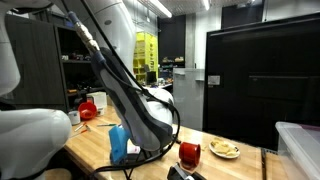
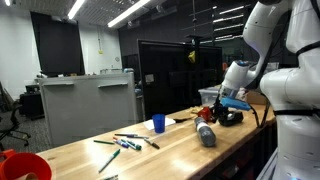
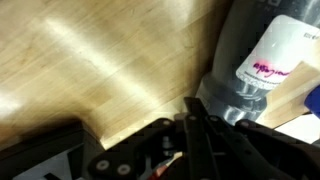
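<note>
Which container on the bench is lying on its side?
The gray bottle. It lies flat on the wood at the robot's end, while the blue cup stands upright.

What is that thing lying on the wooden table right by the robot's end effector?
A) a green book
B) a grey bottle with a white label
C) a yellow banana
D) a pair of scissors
B: a grey bottle lies on the wooden table beside the shut end effector, its white label clear in the wrist view.
</note>
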Controlling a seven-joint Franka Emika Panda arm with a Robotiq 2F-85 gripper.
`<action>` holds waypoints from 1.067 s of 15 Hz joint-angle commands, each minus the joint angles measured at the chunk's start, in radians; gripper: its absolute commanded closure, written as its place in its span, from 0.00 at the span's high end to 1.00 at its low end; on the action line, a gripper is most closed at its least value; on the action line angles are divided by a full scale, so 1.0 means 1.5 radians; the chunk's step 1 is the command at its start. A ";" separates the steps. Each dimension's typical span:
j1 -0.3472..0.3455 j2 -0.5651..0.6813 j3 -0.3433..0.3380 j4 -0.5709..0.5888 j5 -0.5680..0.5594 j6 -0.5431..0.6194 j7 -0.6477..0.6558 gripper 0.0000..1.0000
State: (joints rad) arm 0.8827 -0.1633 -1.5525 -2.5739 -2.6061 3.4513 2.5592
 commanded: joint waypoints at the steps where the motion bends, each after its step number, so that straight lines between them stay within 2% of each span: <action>1: 0.029 0.073 0.010 -0.004 0.000 0.011 0.046 0.00; 3: 0.045 0.096 0.009 -0.009 0.000 0.011 0.061 0.00; 5: 0.052 0.118 0.002 -0.023 0.031 0.012 0.027 0.00; 10: 0.077 0.190 0.027 -0.047 0.077 0.012 0.035 0.00; 12: 0.076 0.181 0.036 -0.050 0.078 0.011 0.031 0.00; 16: 0.084 0.119 0.020 -0.032 0.098 0.007 0.026 0.00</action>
State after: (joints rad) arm 0.9977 0.0727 -1.5023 -2.6415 -2.4794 3.4518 2.5976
